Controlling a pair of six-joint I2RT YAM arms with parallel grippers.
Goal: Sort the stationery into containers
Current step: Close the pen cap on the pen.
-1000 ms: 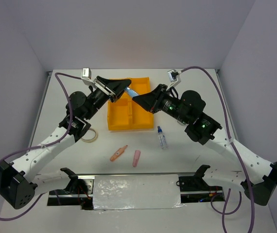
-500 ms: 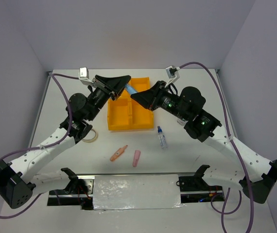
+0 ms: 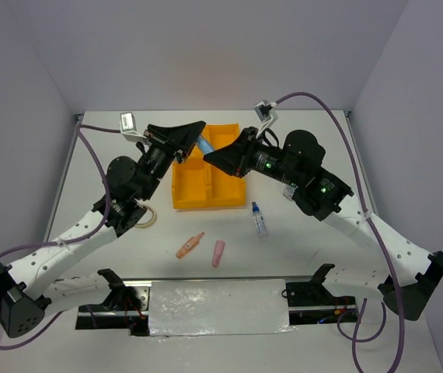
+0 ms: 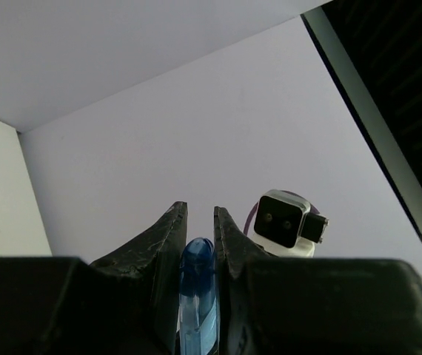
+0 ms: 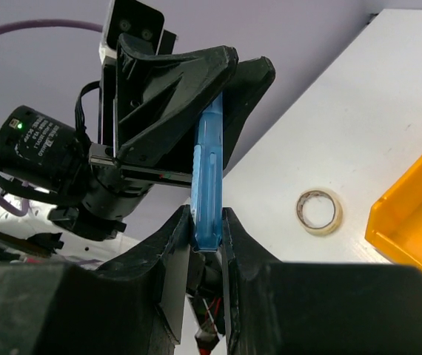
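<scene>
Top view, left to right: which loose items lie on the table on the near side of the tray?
beige tape ring → tilted pink stick → second pink stick → clear bottle with blue cap

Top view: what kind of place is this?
Likely a robot test booth, not an office: a white table boxed in by plain walls, two mechanical arms bolted at its near edge, and an orange tray beside a few stationery bits.
</scene>
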